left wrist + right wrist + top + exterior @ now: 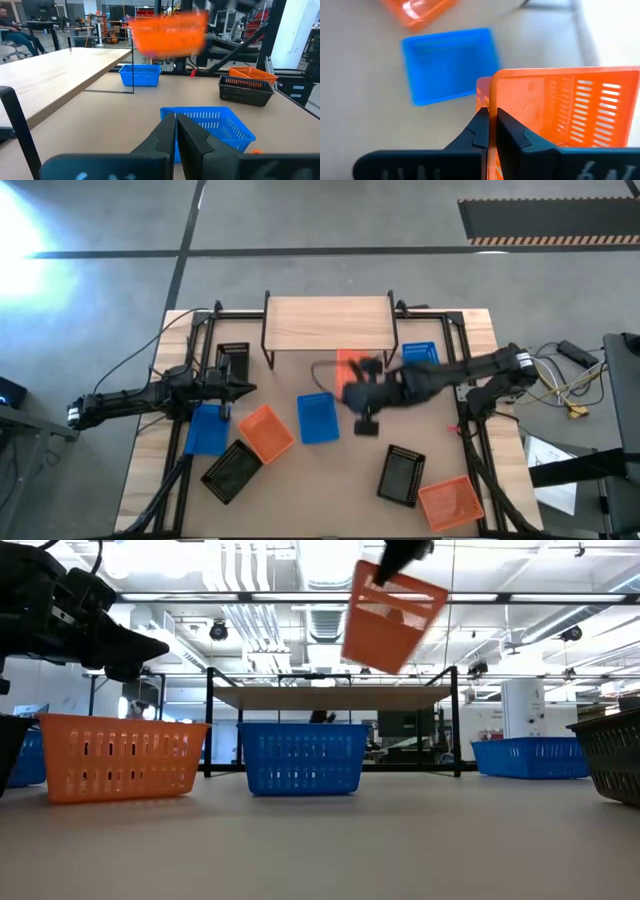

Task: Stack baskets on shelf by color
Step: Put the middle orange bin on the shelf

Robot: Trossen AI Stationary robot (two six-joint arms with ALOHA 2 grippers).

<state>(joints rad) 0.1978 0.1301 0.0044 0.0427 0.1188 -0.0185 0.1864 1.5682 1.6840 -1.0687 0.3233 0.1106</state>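
Observation:
My right gripper [491, 125] is shut on an orange basket [392, 615], held high above the table in front of the wood-topped shelf [328, 322]; it also shows in the high view [350, 364] and, blurred, in the left wrist view [170, 31]. My left gripper [176, 132] is shut and empty, above the table's left part [238, 388], pointing toward a blue basket [212, 122]. The shelf top is bare. Other baskets rest on their bottoms on the table. My right gripper pinches one wall of the orange basket at its rim [492, 95], one finger on each side of the wall. The fingers come from above, pointing down. The basket hangs below them, tilted [385, 635], lifted clear of the table and higher than the shelf top.
On the table stand a blue basket [318, 418], an orange one [265, 430], a blue one [207, 428], black ones [233, 470] [402, 475] [233, 358], an orange one [450, 502] near the front right, and a blue one [420, 355] right of the shelf.

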